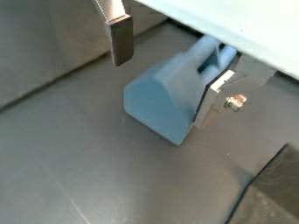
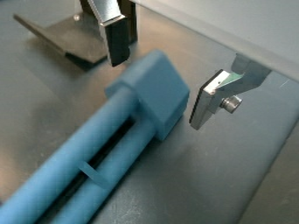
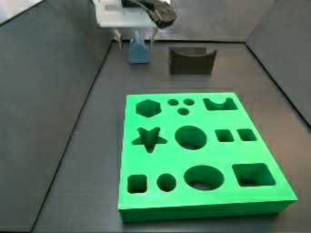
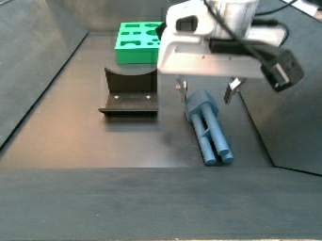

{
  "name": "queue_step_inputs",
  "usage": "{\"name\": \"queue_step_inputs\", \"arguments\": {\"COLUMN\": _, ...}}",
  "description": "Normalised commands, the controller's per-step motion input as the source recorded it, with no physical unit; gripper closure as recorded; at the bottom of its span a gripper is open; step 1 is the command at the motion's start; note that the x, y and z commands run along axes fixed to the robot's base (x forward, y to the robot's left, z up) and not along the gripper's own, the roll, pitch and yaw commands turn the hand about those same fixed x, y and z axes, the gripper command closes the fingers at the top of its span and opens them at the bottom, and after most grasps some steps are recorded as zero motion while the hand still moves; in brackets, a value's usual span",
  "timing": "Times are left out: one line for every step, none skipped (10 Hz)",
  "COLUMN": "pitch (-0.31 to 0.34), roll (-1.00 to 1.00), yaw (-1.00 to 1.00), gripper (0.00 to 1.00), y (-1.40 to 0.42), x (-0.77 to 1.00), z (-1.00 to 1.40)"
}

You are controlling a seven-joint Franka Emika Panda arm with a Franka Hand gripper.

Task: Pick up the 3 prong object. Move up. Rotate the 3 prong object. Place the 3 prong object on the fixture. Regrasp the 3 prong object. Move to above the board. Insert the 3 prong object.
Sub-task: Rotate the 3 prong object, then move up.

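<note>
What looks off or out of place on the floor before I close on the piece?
Nothing stands out. The 3 prong object lies flat on the floor, the gripper open astride its end. The fixture stands upright beside it, and the board sits flat, holes empty.

tool (image 4: 208,90) astride 3 prong object (image 4: 210,133), fixture (image 4: 130,90) beside

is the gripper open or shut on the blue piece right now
Open. In a wrist view the gripper straddles one end of the 3 prong object, fingers clear of its sides; the piece lies flat on the floor.
</note>
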Motion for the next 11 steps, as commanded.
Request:
{"name": "queue_step_inputs", "arguments": {"pitch": -0.043, "roll": -0.06, "yaw": 0.01, "gripper": 0.0, "y": 0.01, "x": 0.04, "z": -0.69}}
{"name": "queue_step_inputs", "arguments": {"pitch": -0.051, "roll": -0.06, "yaw": 0.01, "gripper": 0.0, "y": 0.0, "x": 0.04, "z": -0.56}}
{"name": "queue_step_inputs", "arguments": {"pitch": -0.053, "roll": -0.07, "yaw": 0.01, "gripper": 0.0, "y": 0.0, "x": 0.04, "z": -0.48}}
{"name": "queue_step_inputs", "arguments": {"pitch": -0.061, "roll": -0.08, "yaw": 0.02, "gripper": 0.0, "y": 0.0, "x": 0.04, "z": -0.28}}
{"name": "queue_step_inputs", "arguments": {"pitch": -0.06, "roll": -0.08, "yaw": 0.02, "gripper": 0.0, "y": 0.0, "x": 0.04, "z": -0.21}}
{"name": "queue_step_inputs", "arguments": {"pitch": 0.0, "roll": 0.0, "yaw": 0.0, "gripper": 1.0, "y": 0.0, "x": 0.0, "z": 0.0}}
{"name": "queue_step_inputs", "arguments": {"pitch": 0.0, "roll": 0.0, "yaw": 0.0, "gripper": 1.0, "y": 0.0, "x": 0.0, "z": 0.83}}
{"name": "queue_step_inputs", "arguments": {"pitch": 0.006, "roll": 0.0, "yaw": 0.0, "gripper": 1.0, "y": 0.0, "x": -0.01, "z": 0.82}}
{"name": "queue_step_inputs", "arguments": {"pitch": 0.026, "roll": 0.0, "yaw": 0.0, "gripper": 1.0, "y": 0.0, "x": -0.03, "z": 0.73}}
{"name": "queue_step_inputs", "arguments": {"pitch": 0.045, "roll": 0.01, "yaw": -0.01, "gripper": 1.0, "y": 0.01, "x": -0.02, "z": 0.57}}
{"name": "queue_step_inputs", "arguments": {"pitch": 0.056, "roll": 0.01, "yaw": -0.01, "gripper": 1.0, "y": 0.01, "x": -0.02, "z": 0.43}}
